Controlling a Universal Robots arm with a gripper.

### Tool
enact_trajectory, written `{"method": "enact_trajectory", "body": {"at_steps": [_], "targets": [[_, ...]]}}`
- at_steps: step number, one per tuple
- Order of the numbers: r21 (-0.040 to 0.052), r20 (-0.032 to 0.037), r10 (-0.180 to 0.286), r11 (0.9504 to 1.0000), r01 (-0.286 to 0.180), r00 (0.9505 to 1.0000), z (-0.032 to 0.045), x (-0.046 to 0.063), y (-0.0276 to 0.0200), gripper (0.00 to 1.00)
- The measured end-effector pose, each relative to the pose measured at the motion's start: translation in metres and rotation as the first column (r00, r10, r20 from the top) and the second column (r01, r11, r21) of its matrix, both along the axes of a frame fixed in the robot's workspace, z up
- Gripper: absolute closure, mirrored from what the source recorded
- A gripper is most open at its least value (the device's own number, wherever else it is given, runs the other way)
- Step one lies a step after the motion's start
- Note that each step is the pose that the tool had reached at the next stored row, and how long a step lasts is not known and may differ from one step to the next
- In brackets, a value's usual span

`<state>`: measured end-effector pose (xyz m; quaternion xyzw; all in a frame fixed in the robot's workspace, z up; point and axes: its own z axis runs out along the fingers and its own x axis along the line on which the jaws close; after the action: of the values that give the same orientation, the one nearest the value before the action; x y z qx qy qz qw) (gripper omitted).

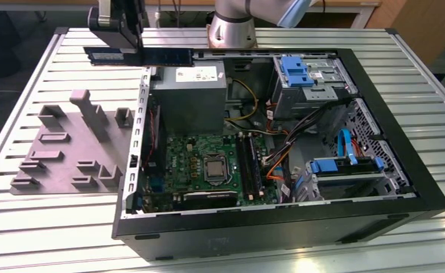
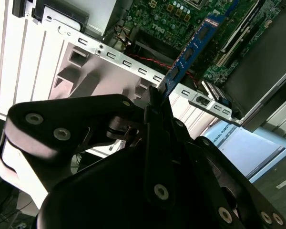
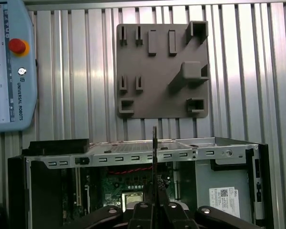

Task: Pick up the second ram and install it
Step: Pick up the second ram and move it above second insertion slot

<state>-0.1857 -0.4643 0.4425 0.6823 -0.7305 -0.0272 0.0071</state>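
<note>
gripper (image 1: 131, 50) pinched on ram (image 1: 169, 56) | ram level in the air over the left rim of case (image 1: 427, 190), near tray (image 1: 63, 151) | well above motherboard (image 1: 200, 151)

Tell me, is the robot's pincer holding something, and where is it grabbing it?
Yes! The pincer clamps the second ram by its flat sides, along its upper long edge.

1 ram (image 1: 165, 57), 1 case (image 1: 283, 230), 1 fixture (image 1: 63, 149)
</note>
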Motion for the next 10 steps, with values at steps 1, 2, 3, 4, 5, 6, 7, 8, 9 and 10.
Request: {"method": "enact_trajectory", "body": {"at_steps": [1,2,3,4,5,6,7,8,9,10], "targets": [[0.0,0.0,0.0,1.0,0.0,1.0,0.0,0.002,0.0,0.86],[0.0001,0.0001,0.0,1.0,0.0,1.0,-0.0001,0.004,0.0,0.86],[0.0,0.0001,0.0,1.0,0.0,1.0,0.0,0.007,0.0,0.86],[0.0,0.0,0.0,1.0,0.0,1.0,0.0,0.011,0.0,0.86],[0.0,0.0001,0.0,1.0,0.0,1.0,-0.0001,0.014,0.0,0.86],[0.0001,0.0001,0.0,1.0,0.0,1.0,-0.0001,0.018,0.0,0.86],[0.0,0.0001,0.0,1.0,0.0,1.0,-0.0001,0.021,0.0,0.86],[0.0001,0.0,0.0,1.0,0.0,1.0,-0.0001,0.025,0.0,0.86],[0.0,0.0,0.0,1.0,0.0,1.0,-0.0001,0.028,0.0,0.86],[0.0001,0.0001,0.0,1.0,0.0,1.0,-0.0002,0.033,0.0,0.86]]}}
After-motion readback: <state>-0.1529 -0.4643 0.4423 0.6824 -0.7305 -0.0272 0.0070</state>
